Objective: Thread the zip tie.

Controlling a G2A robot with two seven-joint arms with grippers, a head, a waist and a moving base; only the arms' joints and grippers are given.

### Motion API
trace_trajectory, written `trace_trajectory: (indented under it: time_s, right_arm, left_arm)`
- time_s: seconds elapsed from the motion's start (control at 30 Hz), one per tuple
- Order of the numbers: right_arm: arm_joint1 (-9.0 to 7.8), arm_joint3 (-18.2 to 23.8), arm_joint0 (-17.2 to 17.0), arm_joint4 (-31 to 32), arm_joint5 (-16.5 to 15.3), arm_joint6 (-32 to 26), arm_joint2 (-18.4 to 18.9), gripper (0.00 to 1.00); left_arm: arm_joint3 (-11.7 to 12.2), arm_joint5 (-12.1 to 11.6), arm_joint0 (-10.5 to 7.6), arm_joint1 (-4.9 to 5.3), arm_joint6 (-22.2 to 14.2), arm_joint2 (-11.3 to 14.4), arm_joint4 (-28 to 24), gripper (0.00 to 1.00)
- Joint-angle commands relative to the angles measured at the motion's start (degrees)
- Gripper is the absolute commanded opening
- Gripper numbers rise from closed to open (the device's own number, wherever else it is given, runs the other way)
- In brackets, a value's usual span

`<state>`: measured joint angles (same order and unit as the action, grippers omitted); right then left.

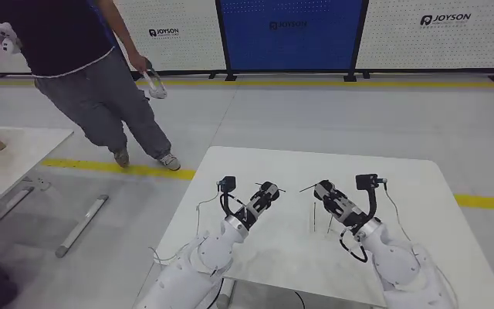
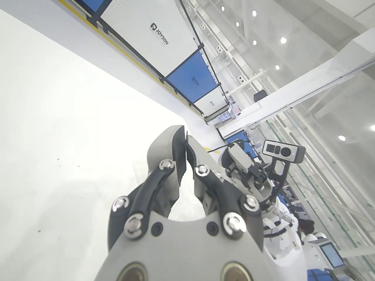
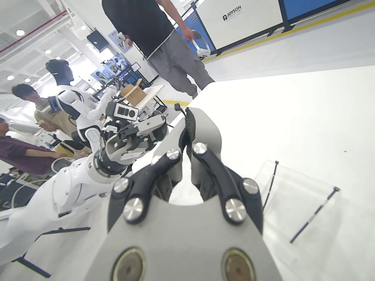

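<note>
Left tool [image 2: 186,140] clamps thin black strip [image 2: 186,132], right tool [image 3: 187,116] clamps thin black zip tie [image 3: 177,107]; spare black ties [image 3: 315,214] on clear tray [image 3: 293,184] beside.

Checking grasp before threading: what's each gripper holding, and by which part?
Right gripper: zip tie, pinched behind its head. Left gripper: thin black strip at its tips; part unclear.

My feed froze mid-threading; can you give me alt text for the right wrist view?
The right claw is shut on a black zip tie, whose head pokes out past its tip, above the white table. On the table nearby, two spare zip ties lie on a clear tray; the left claw hangs farther off.
</note>
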<state>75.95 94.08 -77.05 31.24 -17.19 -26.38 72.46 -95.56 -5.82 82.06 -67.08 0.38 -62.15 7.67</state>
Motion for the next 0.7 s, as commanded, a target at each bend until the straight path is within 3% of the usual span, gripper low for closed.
trace_trajectory:
  time_s: [0.0, 0.33, 0.67]
  right_arm:
    - [0.08, 0.0, -0.4, 0.1, -0.6, 0.7, -1.0, 0.00]
    - [0.89, -2.2, -1.4, 2.2, -2.3, 14.6, -6.5, 0.00]
    - [0.89, -2.2, -1.4, 2.2, -2.3, 14.6, -6.5, 0.00]
  left_arm:
    - [0.0, 0.0, 0.00, 0.00, 0.0, 0.0, 0.0, 0.00]
    - [0.0, 0.0, 0.00, 0.00, 0.0, 0.0, 0.0, 0.00]
    - [0.0, 0.0, 0.00, 0.00, 0.0, 0.0, 0.0, 0.00]
